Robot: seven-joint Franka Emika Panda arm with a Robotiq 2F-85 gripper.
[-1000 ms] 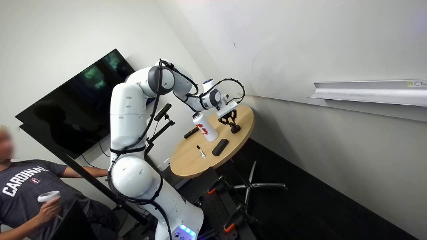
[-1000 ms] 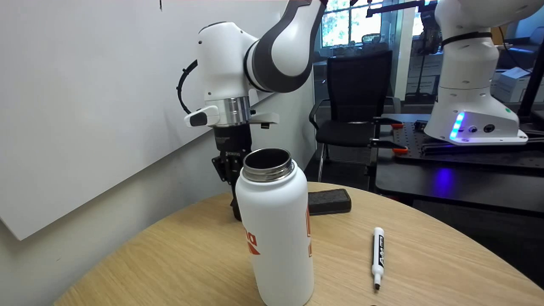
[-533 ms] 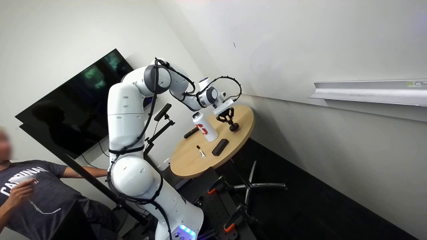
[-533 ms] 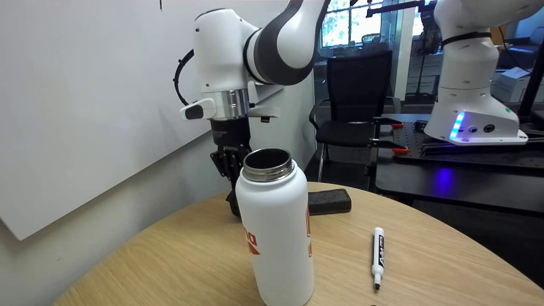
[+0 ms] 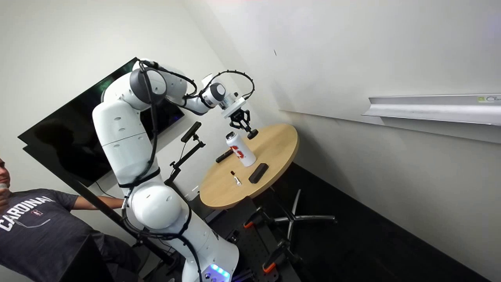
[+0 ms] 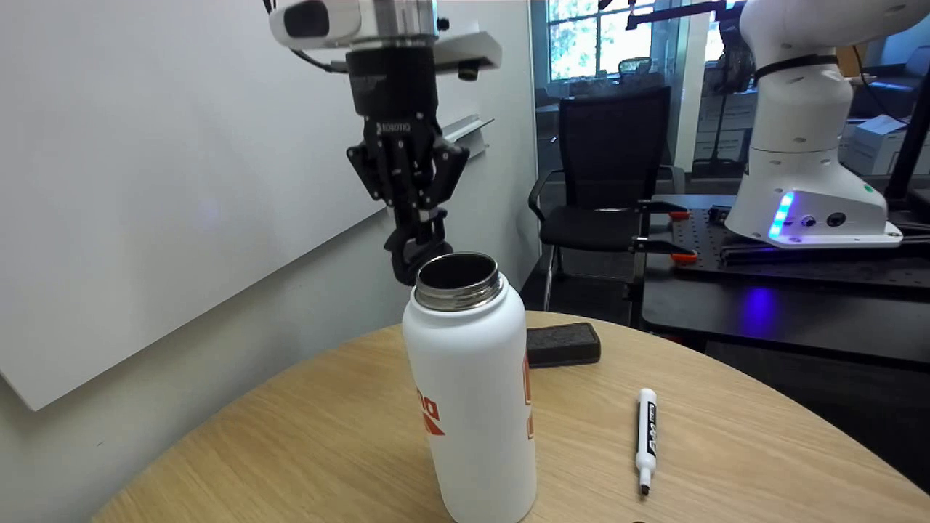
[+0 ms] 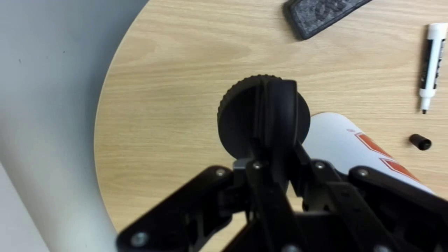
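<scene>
Lid in jaws; near bottle

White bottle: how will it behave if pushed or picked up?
The white bottle is tall and narrow, so a high push would probably tip it. Its threaded, metallic neck suggests a stiff body. Smooth and rounded, it may slip in a loose grip.

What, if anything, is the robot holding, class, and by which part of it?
A black bottle lid, gripped by the raised handle on its top, with the jaws closed on that handle.
</scene>
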